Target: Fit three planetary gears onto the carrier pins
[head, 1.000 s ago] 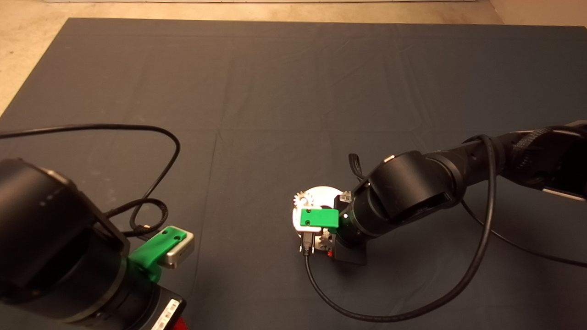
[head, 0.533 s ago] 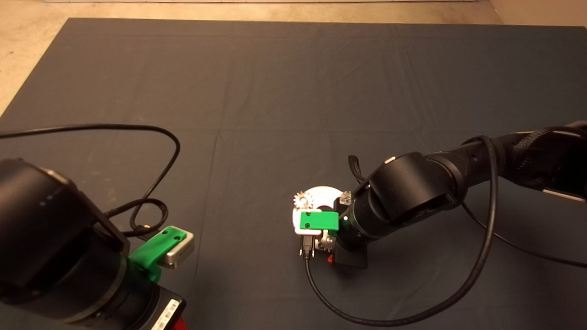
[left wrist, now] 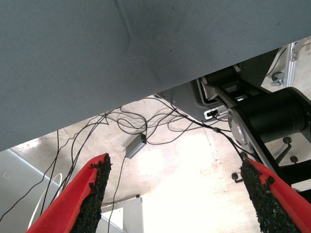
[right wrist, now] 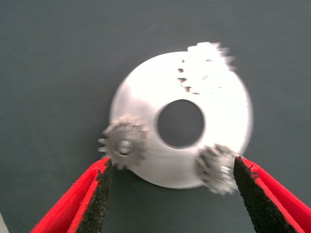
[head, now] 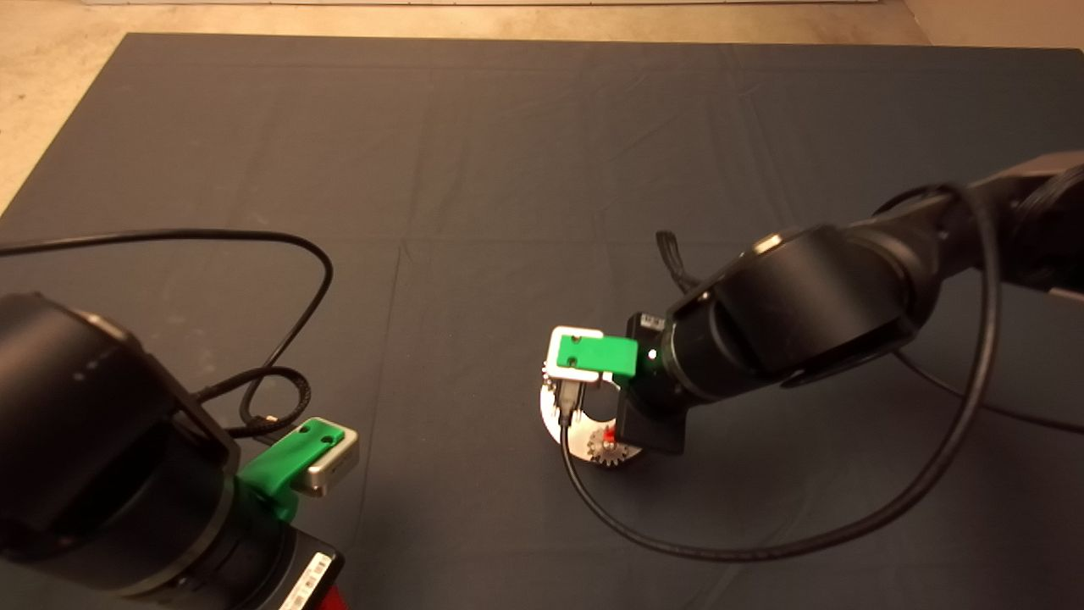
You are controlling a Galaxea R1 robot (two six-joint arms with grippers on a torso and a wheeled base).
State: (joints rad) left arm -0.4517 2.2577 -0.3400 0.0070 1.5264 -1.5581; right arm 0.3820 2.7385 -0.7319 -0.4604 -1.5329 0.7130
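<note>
The round silver disc (right wrist: pixel 146 92) lies on the dark mat, and three planetary gears rest on its face around the central hole: one (right wrist: pixel 124 145) with a carrier pin (right wrist: pixel 124 147) showing in its bore, a second (right wrist: pixel 217 167) and a third (right wrist: pixel 204 65). My right gripper (right wrist: pixel 172 167) hovers open above the disc, holding nothing, its fingers straddling the two nearer gears. In the head view the right arm covers most of the disc (head: pixel 574 439), leaving one gear (head: pixel 608 447) showing at its near edge. My left gripper (left wrist: pixel 177 167) stays parked at the lower left, open.
The right wrist camera's black cable (head: pixel 677 551) loops over the mat in front of the disc. Another cable (head: pixel 296 254) arcs by the left arm. The left wrist view shows the floor beyond the mat with cables and a small box (left wrist: pixel 136 145).
The right arm has risen and drawn back from the disc's near edge toward the far side. The near gear stays on the disc. The left arm has not moved.
</note>
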